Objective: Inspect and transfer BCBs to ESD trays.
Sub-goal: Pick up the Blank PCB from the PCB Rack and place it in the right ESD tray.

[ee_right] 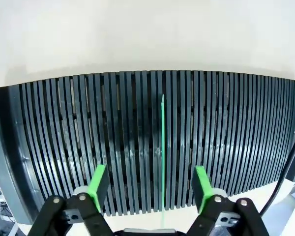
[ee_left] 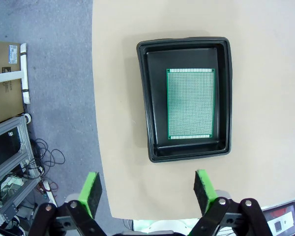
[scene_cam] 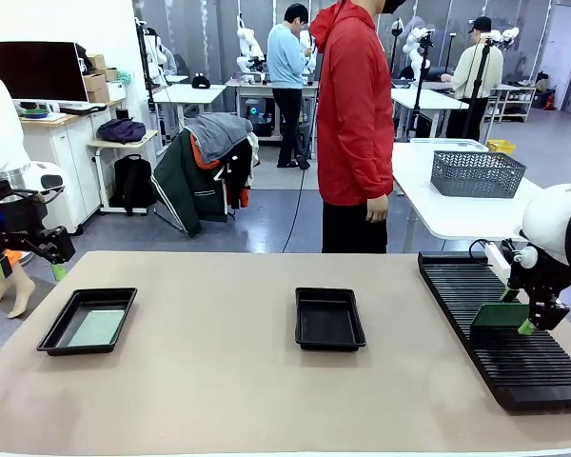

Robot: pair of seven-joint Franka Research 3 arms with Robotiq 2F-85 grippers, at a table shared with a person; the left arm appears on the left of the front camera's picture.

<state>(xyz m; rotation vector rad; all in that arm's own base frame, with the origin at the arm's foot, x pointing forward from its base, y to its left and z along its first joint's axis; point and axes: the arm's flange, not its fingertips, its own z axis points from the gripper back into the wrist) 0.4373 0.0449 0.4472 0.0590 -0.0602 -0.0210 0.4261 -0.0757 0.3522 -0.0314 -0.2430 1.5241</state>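
Right wrist view, BCB (ee_right: 162, 137) edge-on inside spread right gripper (ee_right: 150, 173), untouched, left gripper (ee_left: 147, 176) spread, empty.

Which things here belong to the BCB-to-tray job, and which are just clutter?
Job:
- flat BCB in the left ESD tray
- empty middle ESD tray
- upright BCB in the slotted rack, open right claw straddling it
- open left claw

Lying about:
- wire-mesh basket on the far table
- draped jacket
- backpack
- monitor

nothing is readable; the label (ee_left: 12, 49) on the cardboard box (ee_left: 2, 93) is too small.
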